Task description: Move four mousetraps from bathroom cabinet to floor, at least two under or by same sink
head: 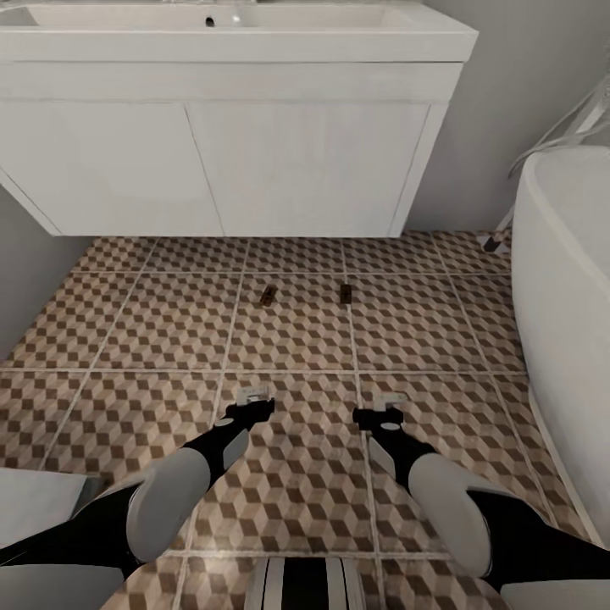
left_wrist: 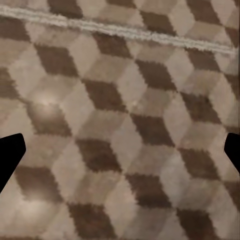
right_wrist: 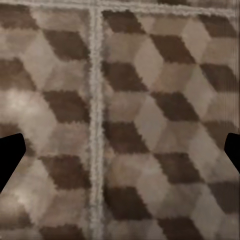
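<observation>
Two mousetraps lie on the bathroom floor (head: 169,322) in front of the sink (head: 237,34), small and dark from here: one mousetrap (head: 268,295) to the left, the other mousetrap (head: 345,293) to the right, about a tile short of the vanity's underside. My left gripper (head: 251,408) (left_wrist: 120,155) and right gripper (head: 381,413) (right_wrist: 120,155) hover low over the tiles, nearer to me than the traps. Both are open, with dark fingertips spread wide and only patterned tile between them. A small pale shape sits at each gripper's tip; I cannot tell what it is. The cabinet is in view.
The white vanity body (head: 220,161) hangs off the wall with a gap beneath it. A white bathtub (head: 568,322) borders the floor on the right. A grey wall (head: 25,271) closes the left side. A white object (head: 42,500) is at lower left.
</observation>
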Motion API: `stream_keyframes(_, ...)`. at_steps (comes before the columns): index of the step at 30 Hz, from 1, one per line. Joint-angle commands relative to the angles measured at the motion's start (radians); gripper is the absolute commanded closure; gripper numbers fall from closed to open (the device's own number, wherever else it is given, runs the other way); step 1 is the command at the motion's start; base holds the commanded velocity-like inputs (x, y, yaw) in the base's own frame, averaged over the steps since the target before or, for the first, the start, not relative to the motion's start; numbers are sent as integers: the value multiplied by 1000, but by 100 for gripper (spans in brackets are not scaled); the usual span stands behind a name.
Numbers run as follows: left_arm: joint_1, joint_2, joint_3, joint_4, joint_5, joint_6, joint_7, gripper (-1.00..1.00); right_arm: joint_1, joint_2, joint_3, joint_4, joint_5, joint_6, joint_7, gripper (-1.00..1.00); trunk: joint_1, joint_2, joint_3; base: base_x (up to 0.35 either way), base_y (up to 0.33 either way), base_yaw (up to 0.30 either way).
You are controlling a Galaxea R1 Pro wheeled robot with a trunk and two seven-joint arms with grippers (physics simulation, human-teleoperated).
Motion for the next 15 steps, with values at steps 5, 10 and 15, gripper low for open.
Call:
stream_keyframes(5,-1,1,6,5,29,-4,1,-100,-1,1,-9,16,8,-6,-11,-100,-2,1,19,0,0,0)
stream_keyframes(10,-1,2,6,9,44,-6,1,-100,-1,-1,-9,28,11,-6,-13,-100,-5,2,38,0,0,0)
stream_keyframes(15,-1,2,5,16,47,-8,3,-100,-1,-2,-9,33,13,-3,-11,-100,-7,3,58,0,0,0)
